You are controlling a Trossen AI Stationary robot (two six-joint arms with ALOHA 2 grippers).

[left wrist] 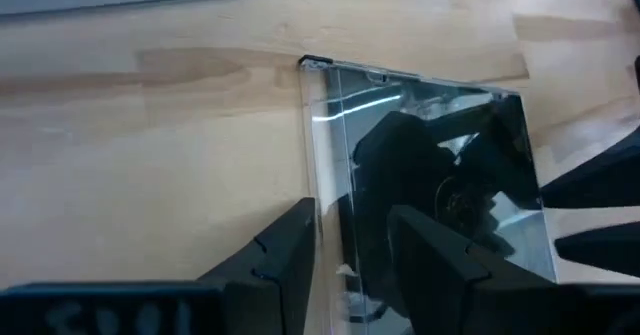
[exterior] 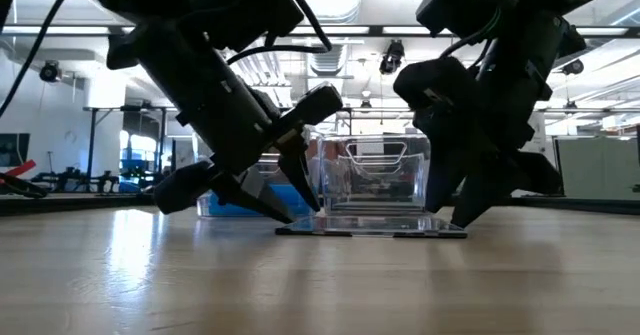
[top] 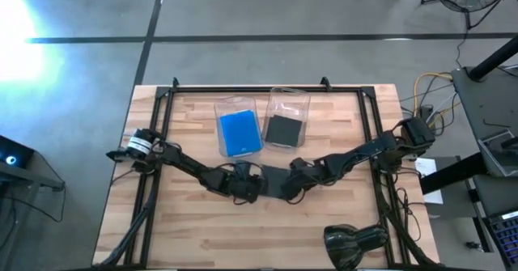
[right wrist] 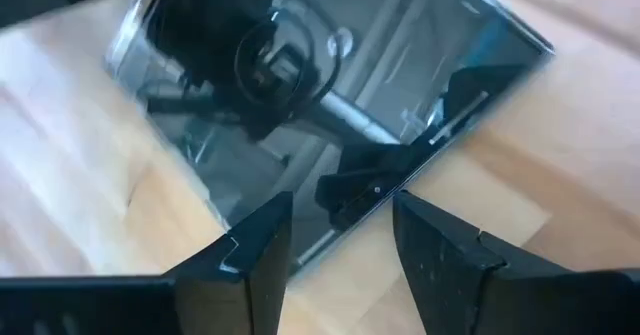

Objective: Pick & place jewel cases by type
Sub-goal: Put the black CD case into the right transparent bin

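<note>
A dark, glossy jewel case (exterior: pixel 370 230) lies flat on the wood between my two grippers; it also shows in the left wrist view (left wrist: pixel 430 155) and the right wrist view (right wrist: pixel 330 105). My left gripper (left wrist: pixel 350 245) is open at the case's left edge (left wrist: pixel 320 175), with one finger over the lid and one over bare table. My right gripper (right wrist: pixel 335 245) is open at the opposite edge (right wrist: pixel 400 180). In the high view the arms hide only the ends of the case. Blue cases (top: pixel 240 133) lie in the left clear tray (top: pixel 218 109), and dark cases (top: pixel 284 130) in the right tray (top: pixel 306 97). My left gripper slants down from the table's left, its fingertips (exterior: pixel 300 213) low at the case's left edge. I cannot tell whether they touch it. My right gripper slants down from the right, with a fingertip (exterior: pixel 458 220) at the case's right end. Touch cannot be told there either.
The two clear trays stand side by side toward the far edge, just behind the grippers. A black rail frame (top: pixel 162 101) runs around the table. A black lamp-like object (top: pixel 352 243) sits at the near right edge. Bare wood lies at the near left.
</note>
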